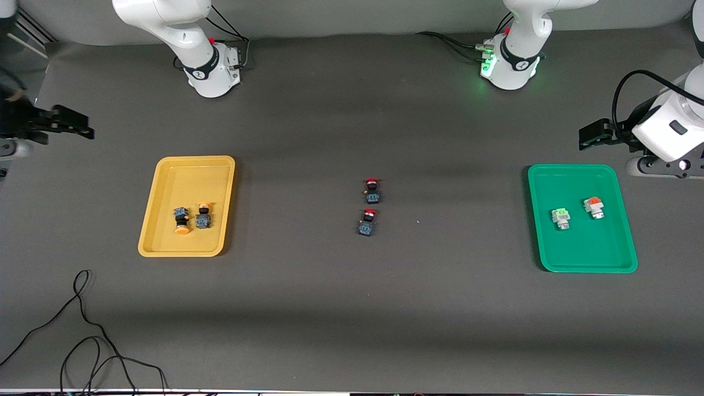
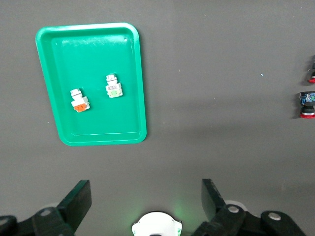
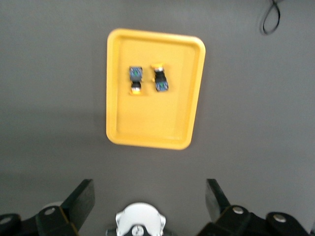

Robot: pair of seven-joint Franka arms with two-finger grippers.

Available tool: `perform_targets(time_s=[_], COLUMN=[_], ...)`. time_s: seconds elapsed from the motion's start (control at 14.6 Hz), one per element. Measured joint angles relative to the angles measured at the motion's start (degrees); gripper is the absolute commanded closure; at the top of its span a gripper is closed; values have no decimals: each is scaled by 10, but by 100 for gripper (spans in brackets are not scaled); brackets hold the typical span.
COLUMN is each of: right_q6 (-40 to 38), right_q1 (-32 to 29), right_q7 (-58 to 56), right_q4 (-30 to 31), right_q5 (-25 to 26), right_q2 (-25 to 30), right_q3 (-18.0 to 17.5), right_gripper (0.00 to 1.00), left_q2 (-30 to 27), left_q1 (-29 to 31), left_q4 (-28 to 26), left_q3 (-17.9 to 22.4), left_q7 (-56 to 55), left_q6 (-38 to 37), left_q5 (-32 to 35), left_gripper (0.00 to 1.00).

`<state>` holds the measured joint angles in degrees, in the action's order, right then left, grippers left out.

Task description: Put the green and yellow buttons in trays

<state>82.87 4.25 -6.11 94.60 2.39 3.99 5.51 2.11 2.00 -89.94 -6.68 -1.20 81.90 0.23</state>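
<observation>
- Apparently partly done: I see two yellow buttons (image 1: 191, 218) in the yellow tray (image 1: 165, 181), two pale ones (image 1: 577, 212) in the green tray (image 1: 555, 258).
- Left pincer (image 2: 142, 201) and right pincer (image 3: 147, 199) hang spread, empty, each up over the worktop's end edge by its own tray.

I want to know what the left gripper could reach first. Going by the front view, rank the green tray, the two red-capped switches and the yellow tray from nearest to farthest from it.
1. green tray, at the left arm's end, closest to the open left gripper.
2. red-capped switches, mid-table, one nearer the camera than the other; too close to rank apart.
3. yellow tray, at the right arm's end.
</observation>
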Motion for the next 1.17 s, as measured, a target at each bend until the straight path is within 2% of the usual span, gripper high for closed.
perform_targets(time_s=[0.41, 1.17], right_q6=[24, 0], right_q1=[2, 6], right_q7=[12, 13], right_q4=[-44, -46], right_q5=[1, 1], right_q2=[-35, -41], right_q3=[-12, -13], right_gripper=[0, 0], left_q2=[0, 0], left_q1=[-1, -1], left_q4=[0, 0], left_q3=[0, 0], left_q7=[0, 0], left_q6=[9, 15], left_q5=[2, 3], left_gripper=[0, 0])
